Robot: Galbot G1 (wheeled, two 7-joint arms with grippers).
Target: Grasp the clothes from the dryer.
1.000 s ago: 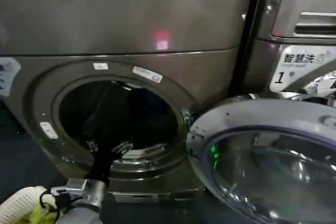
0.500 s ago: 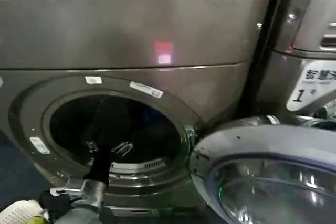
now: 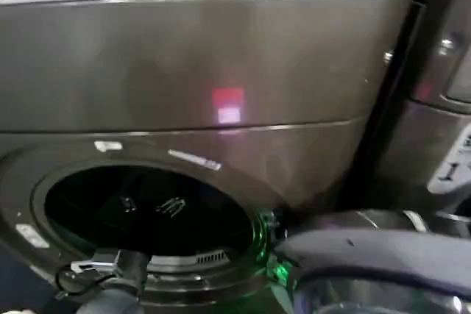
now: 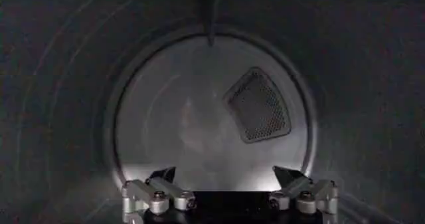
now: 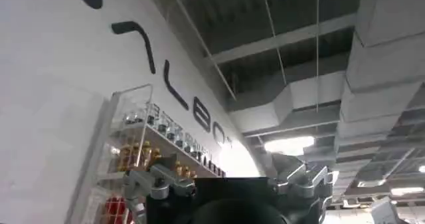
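The dryer [image 3: 221, 56] fills the head view, a bronze-grey machine with a red-pink light [image 3: 227, 104] on its front. Its round porthole [image 3: 147, 215] is open and dark inside. My left arm [image 3: 110, 273] reaches in through the porthole. Inside the drum, my left gripper [image 3: 151, 202] [image 4: 226, 177] is open, its fingers [image 4: 161, 176] spread wide with nothing between them. It faces the drum's pale back wall [image 4: 192, 125]. The clothes are out of view. My right gripper [image 5: 226, 179] is open, points up toward a ceiling and holds nothing.
The dryer's glass door [image 3: 375, 262] hangs open at the lower right, close to the porthole. A second machine [image 3: 449, 108] stands against the dryer's right side. A mesh vent [image 4: 257, 106] sits in the drum's back wall. A shelf of bottles [image 5: 143, 145] hangs on a white wall.
The dryer front has grown larger in the head view, and the neighbouring machine has slid toward the right edge. My left arm stays inside the drum.
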